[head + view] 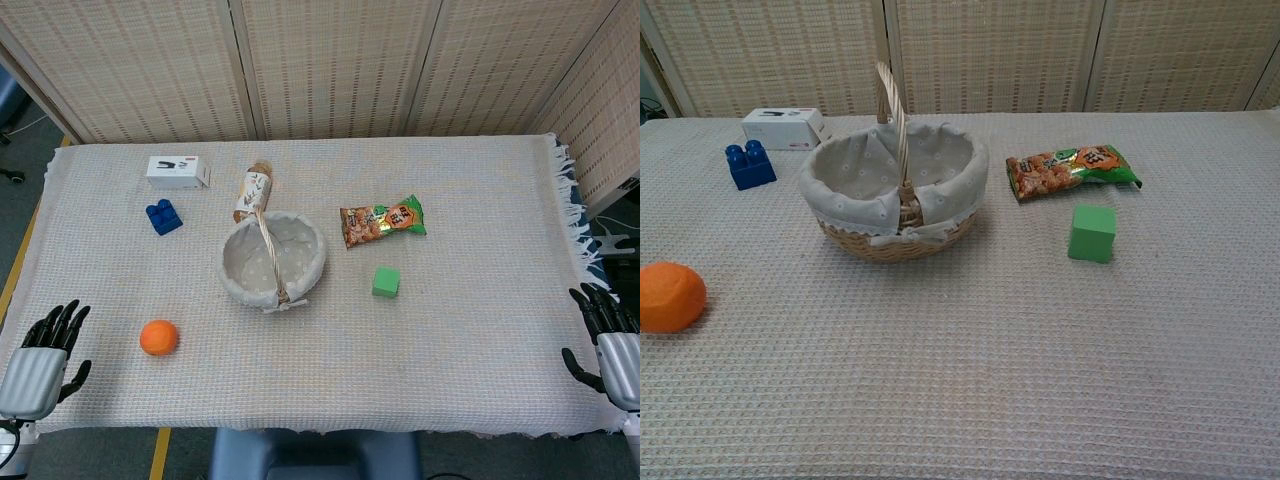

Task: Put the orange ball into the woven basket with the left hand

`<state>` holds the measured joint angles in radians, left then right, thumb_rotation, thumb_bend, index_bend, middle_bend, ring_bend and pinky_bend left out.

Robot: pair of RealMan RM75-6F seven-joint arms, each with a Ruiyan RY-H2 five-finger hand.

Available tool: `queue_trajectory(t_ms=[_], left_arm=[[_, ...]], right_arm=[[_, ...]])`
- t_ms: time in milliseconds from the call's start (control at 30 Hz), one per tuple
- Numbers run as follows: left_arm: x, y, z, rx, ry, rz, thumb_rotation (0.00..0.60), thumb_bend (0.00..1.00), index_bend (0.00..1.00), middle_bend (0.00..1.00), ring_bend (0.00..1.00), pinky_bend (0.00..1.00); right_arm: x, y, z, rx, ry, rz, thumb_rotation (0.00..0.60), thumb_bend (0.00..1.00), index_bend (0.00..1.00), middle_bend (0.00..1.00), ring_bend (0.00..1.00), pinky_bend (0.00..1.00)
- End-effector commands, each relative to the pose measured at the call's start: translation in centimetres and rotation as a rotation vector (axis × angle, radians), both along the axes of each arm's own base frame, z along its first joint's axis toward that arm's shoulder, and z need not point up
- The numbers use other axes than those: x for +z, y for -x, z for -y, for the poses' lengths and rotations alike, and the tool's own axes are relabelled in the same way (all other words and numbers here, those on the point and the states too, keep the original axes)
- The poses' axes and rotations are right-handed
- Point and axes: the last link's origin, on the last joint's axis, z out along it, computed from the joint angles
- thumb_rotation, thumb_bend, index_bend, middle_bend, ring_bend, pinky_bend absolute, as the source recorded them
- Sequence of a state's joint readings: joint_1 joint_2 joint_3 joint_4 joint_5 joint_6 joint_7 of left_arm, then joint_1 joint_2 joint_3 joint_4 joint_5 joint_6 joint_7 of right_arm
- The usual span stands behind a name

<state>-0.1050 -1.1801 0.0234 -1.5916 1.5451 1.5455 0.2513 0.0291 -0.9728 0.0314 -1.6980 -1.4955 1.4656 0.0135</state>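
The orange ball (159, 338) (671, 297) lies on the cloth-covered table, front left. The woven basket (273, 262) (897, 188), lined with pale dotted fabric and fitted with an upright handle, stands near the middle with nothing inside. My left hand (43, 358) is raised at the table's front left corner, fingers apart and holding nothing, a short way left of the ball. At the front right edge my right hand (610, 340) also holds nothing, fingers spread. Neither hand shows in the chest view.
A green cube (386, 282) (1092, 233) and a snack packet (381, 221) (1070, 170) lie right of the basket. A blue brick (163, 216) (749, 166), a white box (177, 171) (785, 127) and a small bottle (254, 191) sit behind it, left.
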Motion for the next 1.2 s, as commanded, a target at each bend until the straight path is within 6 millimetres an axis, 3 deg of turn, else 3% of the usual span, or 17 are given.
queue_trajectory(t_ms=[33, 233, 367, 600, 800, 1200], left_arm=[[-0.1, 0.0, 0.1, 0.006, 0.005, 0.001, 0.600, 0.36, 0.00, 0.00, 0.04, 0.17], [-0.5, -0.5, 0.2, 0.000, 0.026, 0.037, 0.600, 0.36, 0.00, 0.00, 0.04, 0.17], [-1.8, -0.9, -0.3, 0.001, 0.122, 0.037, 0.600, 0.36, 0.00, 0.00, 0.02, 0.17], [-5.3, -0.7, -3.1, 0.045, 0.266, -0.007, 0.600, 0.36, 0.00, 0.00, 0.00, 0.17], [-7.3, -1.1, -5.2, 0.024, 0.261, -0.019, 0.600, 0.36, 0.00, 0.00, 0.00, 0.17], [-8.3, -0.4, -6.0, 0.071, 0.304, -0.036, 0.600, 0.36, 0.00, 0.00, 0.00, 0.17]], right_arm=[[0.1, 0.0, -0.1, 0.000, 0.002, 0.002, 0.600, 0.27, 0.00, 0.00, 0.00, 0.13], [0.1, 0.0, -0.3, 0.007, 0.002, 0.006, 0.600, 0.27, 0.00, 0.00, 0.00, 0.13], [-0.3, 0.0, 0.2, -0.006, -0.005, -0.004, 0.600, 0.27, 0.00, 0.00, 0.00, 0.13], [-0.7, -0.1, 0.2, -0.008, -0.039, -0.018, 0.600, 0.27, 0.00, 0.00, 0.00, 0.13], [-0.6, 0.0, 0.5, -0.014, -0.035, -0.013, 0.600, 0.27, 0.00, 0.00, 0.00, 0.13], [-0.5, -0.1, 0.2, -0.010, -0.036, -0.014, 0.600, 0.27, 0.00, 0.00, 0.00, 0.13]])
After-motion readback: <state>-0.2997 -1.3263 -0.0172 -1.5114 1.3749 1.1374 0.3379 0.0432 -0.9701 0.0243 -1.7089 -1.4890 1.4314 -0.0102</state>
